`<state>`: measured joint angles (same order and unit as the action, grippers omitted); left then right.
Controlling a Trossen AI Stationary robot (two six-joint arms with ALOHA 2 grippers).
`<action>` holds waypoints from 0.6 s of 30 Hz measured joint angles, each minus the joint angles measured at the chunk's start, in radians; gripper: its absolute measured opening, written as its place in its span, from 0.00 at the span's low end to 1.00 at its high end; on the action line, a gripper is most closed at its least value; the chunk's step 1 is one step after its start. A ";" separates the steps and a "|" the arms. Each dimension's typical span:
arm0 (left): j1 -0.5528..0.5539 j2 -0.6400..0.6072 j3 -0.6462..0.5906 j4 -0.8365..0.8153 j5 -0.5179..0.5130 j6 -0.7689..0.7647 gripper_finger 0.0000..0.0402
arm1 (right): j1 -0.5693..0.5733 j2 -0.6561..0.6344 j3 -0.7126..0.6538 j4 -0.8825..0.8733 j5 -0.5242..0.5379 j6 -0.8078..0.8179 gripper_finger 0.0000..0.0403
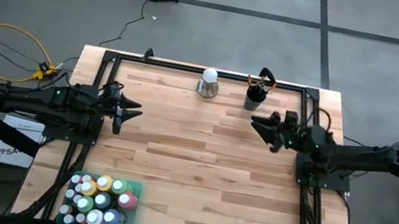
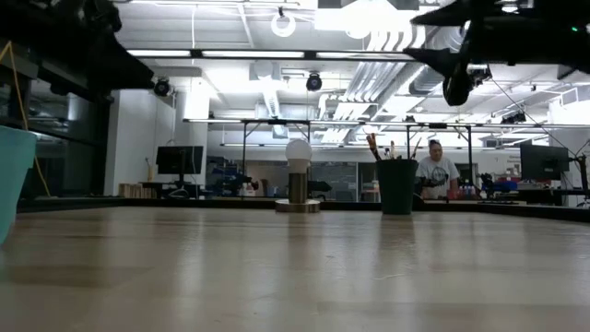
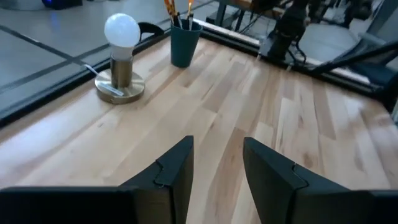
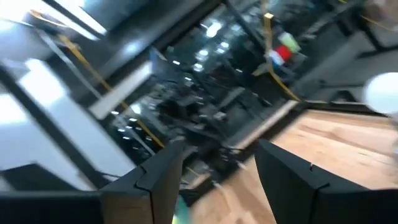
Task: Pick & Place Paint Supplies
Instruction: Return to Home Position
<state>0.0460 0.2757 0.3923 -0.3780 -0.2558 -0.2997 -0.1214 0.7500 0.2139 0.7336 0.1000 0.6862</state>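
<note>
The paint bottles [image 1: 98, 197] sit packed in a green tray [image 1: 136, 186] at a counter [image 1: 196, 177] corner on the left arm's side. The brushes [image 1: 257, 83] stand in the dark cup [image 1: 254, 99], beside a bulb lamp [image 1: 208, 81]. The left gripper [image 1: 127, 113] and the right gripper [image 1: 263, 132] hover apart above the counter, fingers spread, empty.

Probably robotics lab: exposed ceiling ducts [image 2: 392, 74], monitors [image 2: 180, 159], concrete floor [image 1: 388, 71]

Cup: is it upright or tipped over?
Upright: in the low view the cup stands on its base, mouth up, with brushes sticking out above its rim.
</note>
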 joint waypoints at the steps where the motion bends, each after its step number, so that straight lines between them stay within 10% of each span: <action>1: 0.000 -0.019 -0.022 0.011 0.003 -0.013 0.34 | 0.020 0.001 -0.026 0.058 0.005 -0.008 0.48; 18: 0.000 -0.269 -0.081 -0.089 -0.050 -0.091 0.34 | 0.043 -0.383 -0.205 0.001 0.000 -0.082 0.48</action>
<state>0.0460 0.0067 0.3115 -0.4670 -0.3057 -0.3908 -0.0786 0.3668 0.0087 0.7343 0.0995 0.6039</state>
